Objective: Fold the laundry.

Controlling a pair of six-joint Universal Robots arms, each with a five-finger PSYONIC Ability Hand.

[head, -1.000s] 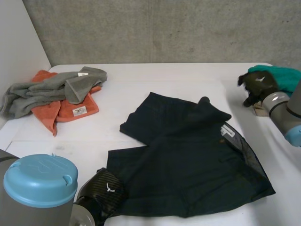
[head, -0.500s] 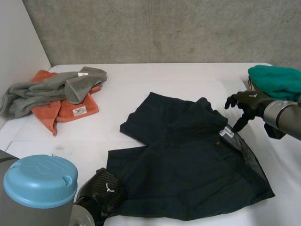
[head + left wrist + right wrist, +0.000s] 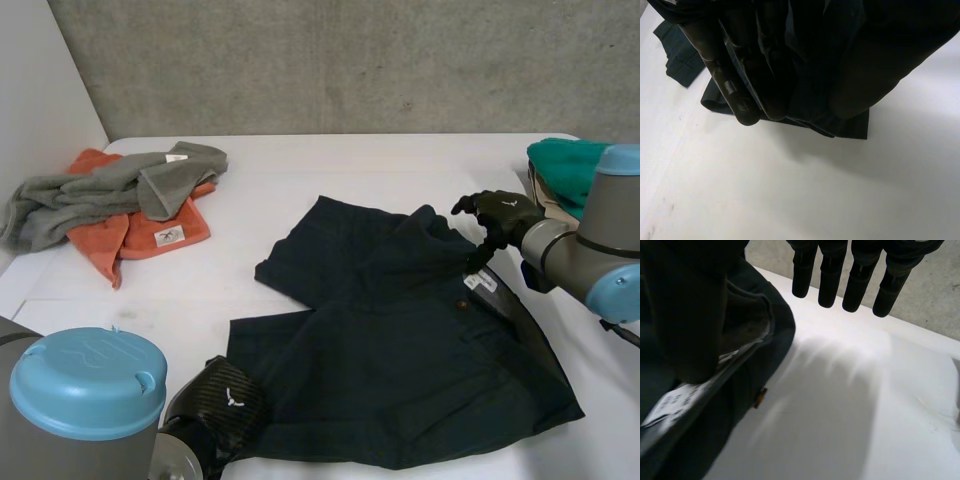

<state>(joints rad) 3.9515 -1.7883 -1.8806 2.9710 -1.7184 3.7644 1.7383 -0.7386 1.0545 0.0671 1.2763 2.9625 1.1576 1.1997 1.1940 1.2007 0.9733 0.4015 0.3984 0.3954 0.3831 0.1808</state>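
The white table (image 3: 330, 165) fills most of the head view. The dark shorts (image 3: 400, 360) lie spread from the centre toward the lower right of the frame, rumpled, with one leg folded across the middle. At the upper left sits a heap of a grey towel (image 3: 110, 190) over an orange towel (image 3: 150, 235), and a teal cloth (image 3: 570, 165) lies folded at the right edge.

The left hand (image 3: 215, 405), at the lower left, has its fingers (image 3: 735, 85) and thumb curled tight on a bunched corner of the shorts' hem. The right hand (image 3: 500, 215), at the right of the frame, hovers just over the waistband with its fingers (image 3: 857, 285) straight and apart, gripping nothing. A white label (image 3: 482, 281) shows inside the waistband beside it.

The shorts look light, limp and not slippery, so they will likely sag and crease wherever they are unsupported. The waistband is the thicker, firmer part, and probably the best place for the right hand to pinch.
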